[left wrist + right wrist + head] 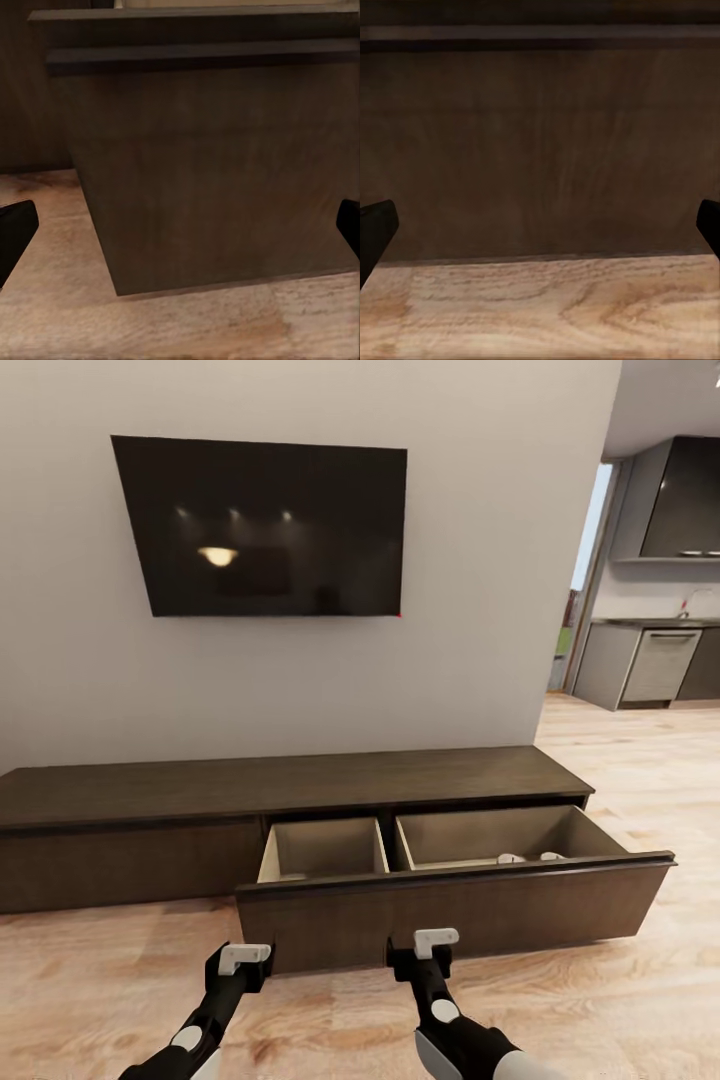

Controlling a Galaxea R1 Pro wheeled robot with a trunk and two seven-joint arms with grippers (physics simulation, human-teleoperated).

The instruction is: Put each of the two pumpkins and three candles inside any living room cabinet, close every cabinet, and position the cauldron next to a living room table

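The long dark brown cabinet (300,780) stands against the wall. Its right drawer (455,905) is pulled out over the floor. The drawer has two pale compartments, and in the right one two small pale tops (510,857) just peek over the front, apparently candles. My left gripper (243,963) hangs open just before the drawer front's left end (210,172). My right gripper (432,952) is open too, close to the middle of that front (540,150). Neither holds anything. The pumpkins and the cauldron are out of view.
A black television (265,525) hangs on the grey wall above the cabinet. The cabinet's left front (130,865) is shut. Light wooden floor (100,980) runs under both arms. At the right an opening leads to a kitchen (660,650).
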